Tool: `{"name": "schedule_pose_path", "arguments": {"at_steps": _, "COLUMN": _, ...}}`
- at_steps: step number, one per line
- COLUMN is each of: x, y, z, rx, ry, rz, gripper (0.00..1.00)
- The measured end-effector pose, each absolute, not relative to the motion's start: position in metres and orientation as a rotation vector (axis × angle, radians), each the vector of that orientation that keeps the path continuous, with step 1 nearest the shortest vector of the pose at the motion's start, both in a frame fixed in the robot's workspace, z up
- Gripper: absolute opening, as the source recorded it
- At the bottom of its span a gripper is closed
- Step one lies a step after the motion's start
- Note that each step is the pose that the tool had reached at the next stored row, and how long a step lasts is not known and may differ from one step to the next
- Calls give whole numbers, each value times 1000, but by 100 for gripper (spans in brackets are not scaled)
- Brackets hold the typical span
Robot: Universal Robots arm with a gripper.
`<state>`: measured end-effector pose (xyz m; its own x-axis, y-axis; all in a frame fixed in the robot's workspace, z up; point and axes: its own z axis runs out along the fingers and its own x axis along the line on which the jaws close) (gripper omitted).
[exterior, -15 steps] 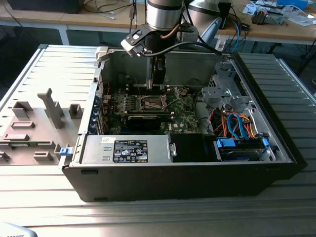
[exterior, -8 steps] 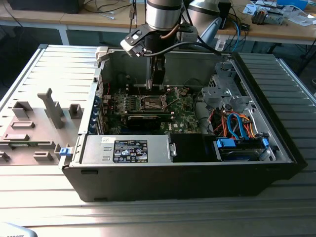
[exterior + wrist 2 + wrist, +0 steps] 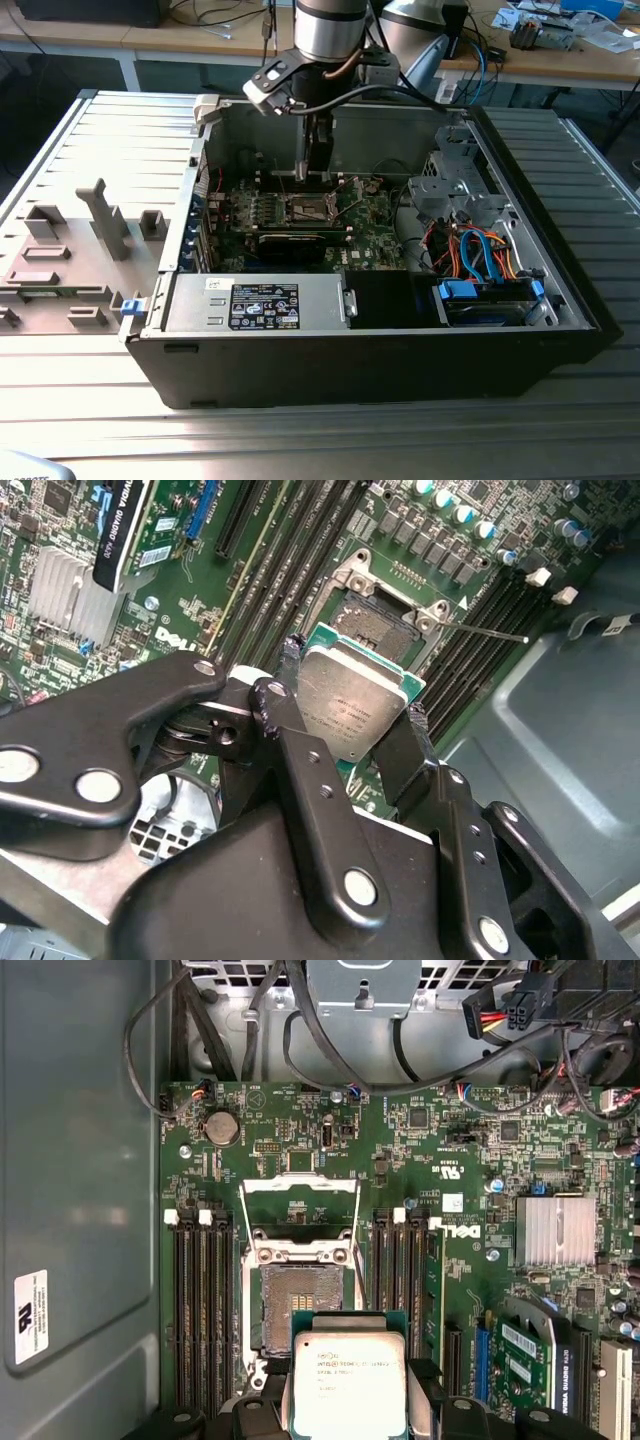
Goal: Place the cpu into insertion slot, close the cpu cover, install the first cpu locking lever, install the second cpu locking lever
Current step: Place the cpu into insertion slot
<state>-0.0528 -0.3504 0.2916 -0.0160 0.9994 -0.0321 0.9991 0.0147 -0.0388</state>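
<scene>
My gripper [image 3: 352, 695] is shut on the cpu [image 3: 350, 705], a grey-silver square chip on a green board, with a black finger on each of two opposite edges. In the first wrist view the cpu [image 3: 348, 1385] hangs just off the near edge of the open insertion slot [image 3: 300, 1315], partly covering it. The cpu cover [image 3: 300, 1184] stands swung up at the slot's far side. A thin locking lever [image 3: 490, 632] sticks out beside the socket. In the exterior view the gripper [image 3: 318, 172] reaches down into the case above the socket [image 3: 310, 208].
The open black computer case [image 3: 560, 300] lies on a ribbed metal table. Memory slots [image 3: 200, 1310] flank the socket on both sides. A silver heatsink [image 3: 555, 1230], cables [image 3: 480, 250], a drive cage [image 3: 445, 190] and the power supply [image 3: 260, 305] surround the board.
</scene>
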Motion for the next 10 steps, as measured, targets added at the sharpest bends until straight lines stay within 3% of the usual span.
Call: {"name": "schedule_pose_path", "arguments": {"at_steps": 10, "x": -55, "y": -350, "z": 291, "rx": -2201, "ry": -2235, "rz": 79, "gripper": 55}}
